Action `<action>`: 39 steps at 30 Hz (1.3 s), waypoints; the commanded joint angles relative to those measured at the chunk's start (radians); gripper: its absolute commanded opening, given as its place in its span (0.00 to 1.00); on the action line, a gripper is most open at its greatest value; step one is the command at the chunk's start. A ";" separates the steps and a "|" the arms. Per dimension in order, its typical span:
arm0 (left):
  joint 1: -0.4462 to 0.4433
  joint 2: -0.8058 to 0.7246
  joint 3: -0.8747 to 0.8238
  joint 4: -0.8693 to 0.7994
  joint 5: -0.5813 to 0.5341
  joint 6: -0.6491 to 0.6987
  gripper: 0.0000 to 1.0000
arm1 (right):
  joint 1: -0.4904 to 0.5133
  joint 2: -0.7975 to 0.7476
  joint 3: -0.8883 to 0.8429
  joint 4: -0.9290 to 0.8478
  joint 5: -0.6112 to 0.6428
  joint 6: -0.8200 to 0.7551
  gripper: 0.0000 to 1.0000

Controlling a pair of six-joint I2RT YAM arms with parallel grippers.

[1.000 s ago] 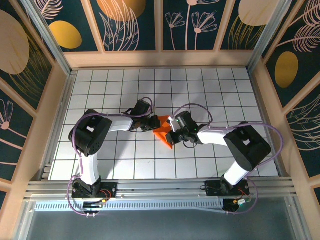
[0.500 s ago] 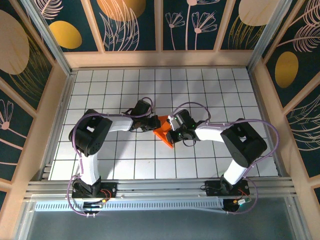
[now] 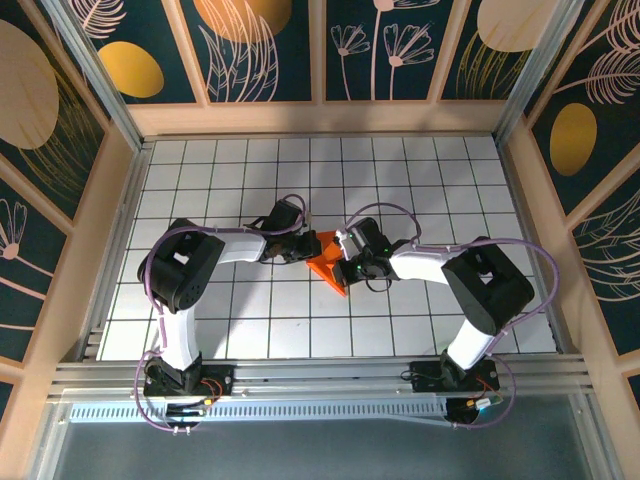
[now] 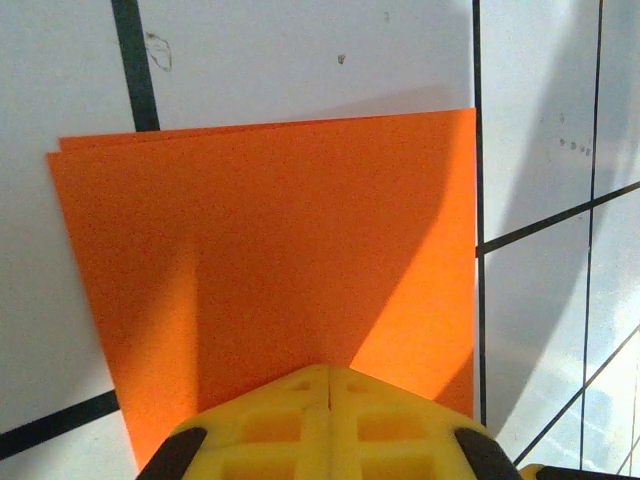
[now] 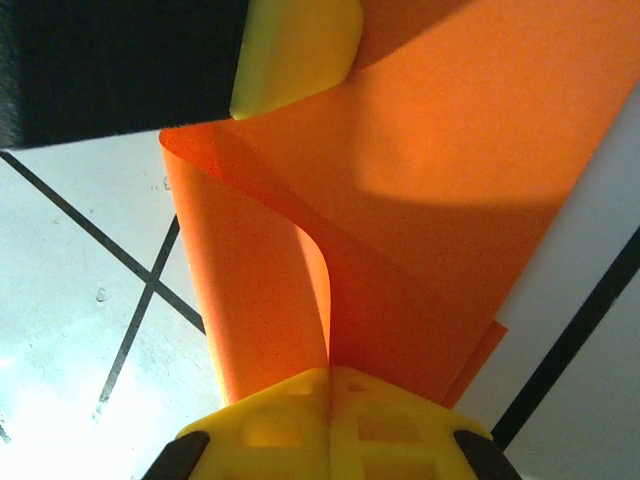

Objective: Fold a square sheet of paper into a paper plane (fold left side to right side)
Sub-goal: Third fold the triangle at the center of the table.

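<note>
Mid-tabletop, the right gripper [image 5: 329, 378] clamps the curled square sheet of paper [image 5: 450, 150]; the left gripper [image 4: 329, 375], closed, pins it — a crooked pull could skew the crease

The gridded table [image 3: 420, 170] lies open toward the far wall [image 3: 320, 117], but the left arm [image 3: 230, 248] and right arm [image 3: 425, 266] meet mid-table over the orange paper [image 3: 322, 268], barring passage there.
</note>
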 commanded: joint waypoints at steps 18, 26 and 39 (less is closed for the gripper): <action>-0.006 0.056 -0.008 -0.090 -0.069 0.027 0.00 | -0.013 -0.017 0.012 -0.030 0.041 -0.018 0.00; -0.006 0.058 -0.009 -0.091 -0.069 0.027 0.00 | -0.013 -0.006 0.010 -0.029 0.057 -0.017 0.00; -0.005 0.059 -0.009 -0.093 -0.072 0.027 0.00 | -0.012 0.004 0.009 -0.017 0.024 -0.020 0.00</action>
